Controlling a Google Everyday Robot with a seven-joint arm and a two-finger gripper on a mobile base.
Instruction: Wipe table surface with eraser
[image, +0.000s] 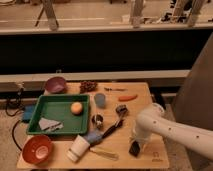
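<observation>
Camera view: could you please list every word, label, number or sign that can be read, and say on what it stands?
No text can be read in this view.
On the table surface: a small dark logo mark near the front corner, too small to read.
On the gripper, shut and pointing down at the table's front edge near that mark: no lettering shows.
</observation>
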